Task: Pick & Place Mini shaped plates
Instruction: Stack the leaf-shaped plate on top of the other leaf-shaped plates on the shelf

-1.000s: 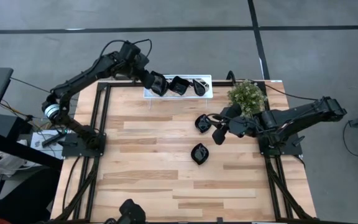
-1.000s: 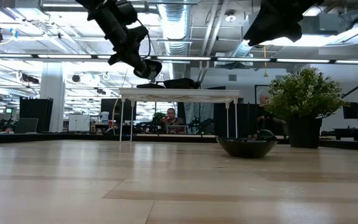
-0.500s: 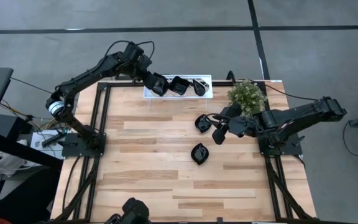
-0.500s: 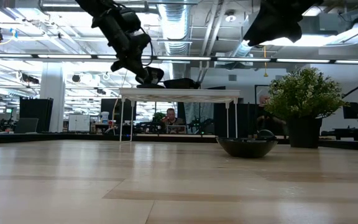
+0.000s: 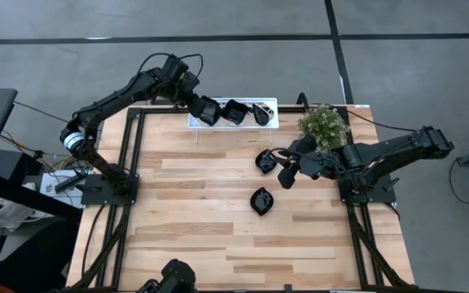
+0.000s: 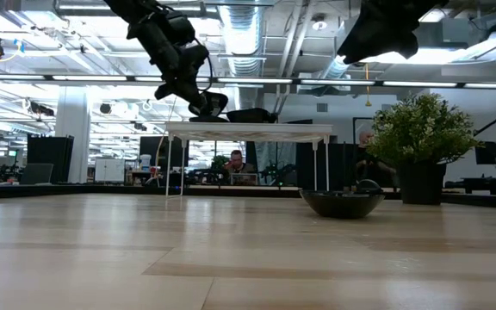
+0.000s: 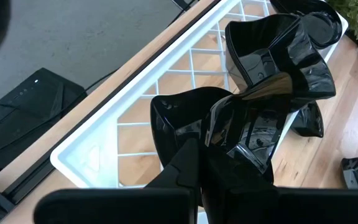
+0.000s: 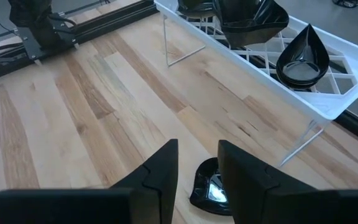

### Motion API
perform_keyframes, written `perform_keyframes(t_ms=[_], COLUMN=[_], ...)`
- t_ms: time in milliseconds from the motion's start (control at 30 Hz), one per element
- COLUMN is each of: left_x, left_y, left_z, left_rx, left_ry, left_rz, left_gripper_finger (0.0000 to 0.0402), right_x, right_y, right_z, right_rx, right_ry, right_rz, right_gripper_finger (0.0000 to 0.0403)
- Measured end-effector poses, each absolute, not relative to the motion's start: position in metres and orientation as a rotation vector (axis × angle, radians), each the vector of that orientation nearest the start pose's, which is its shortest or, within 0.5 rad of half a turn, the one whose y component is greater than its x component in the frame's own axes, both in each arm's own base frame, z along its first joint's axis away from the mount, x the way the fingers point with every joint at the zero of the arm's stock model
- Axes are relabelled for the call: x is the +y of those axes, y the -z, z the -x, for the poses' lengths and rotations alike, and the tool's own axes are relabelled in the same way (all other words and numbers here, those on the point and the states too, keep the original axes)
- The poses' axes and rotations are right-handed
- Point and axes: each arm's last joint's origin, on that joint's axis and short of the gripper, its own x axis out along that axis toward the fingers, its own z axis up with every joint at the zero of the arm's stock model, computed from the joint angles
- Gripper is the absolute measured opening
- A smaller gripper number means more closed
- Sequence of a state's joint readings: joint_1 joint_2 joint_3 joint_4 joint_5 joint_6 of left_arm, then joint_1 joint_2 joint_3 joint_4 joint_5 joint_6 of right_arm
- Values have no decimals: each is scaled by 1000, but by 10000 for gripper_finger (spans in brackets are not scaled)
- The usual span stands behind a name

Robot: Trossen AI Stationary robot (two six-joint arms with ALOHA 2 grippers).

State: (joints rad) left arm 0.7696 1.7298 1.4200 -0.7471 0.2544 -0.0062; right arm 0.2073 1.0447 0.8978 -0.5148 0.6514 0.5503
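Note:
My left gripper is shut on a glossy black wavy-edged square plate over the left end of the white lattice tray. A second square plate and a teardrop plate lie in the tray. Two more black plates rest on the wood, one close by my right gripper and one nearer the table's front. My right gripper is open and empty above the table, with a black plate below its fingers. My left gripper holds the square plate by the rim nearest the wrist. One finger lies over the dish's inside; the other is hidden under the plate. The fingers slant down from the table's left. The plate is tilted, just above the tray top.
A potted green plant stands at the far right, next to the tray's right end. The tray stands on thin wire legs. A black frame runs along the table's sides. The near half of the table is bare wood.
My left gripper has gone down and a little toward the table's right, bringing the square plate close over the tray's left end. It stays shut on the plate. My right gripper has kept still.

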Motion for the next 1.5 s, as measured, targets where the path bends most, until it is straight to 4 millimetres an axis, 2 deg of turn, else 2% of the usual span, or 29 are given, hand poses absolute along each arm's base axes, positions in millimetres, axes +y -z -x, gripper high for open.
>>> perform_keyframes(t_ms=[1500], left_x=[248], left_y=[-262], left_z=[-260], left_rx=[919], left_ry=[-453], left_rz=[588], left_gripper_finger=[13], right_x=[27], right_y=[-301], right_z=[-210], right_rx=[451], right_ry=[565], right_rz=[-255], right_gripper_finger=[109])
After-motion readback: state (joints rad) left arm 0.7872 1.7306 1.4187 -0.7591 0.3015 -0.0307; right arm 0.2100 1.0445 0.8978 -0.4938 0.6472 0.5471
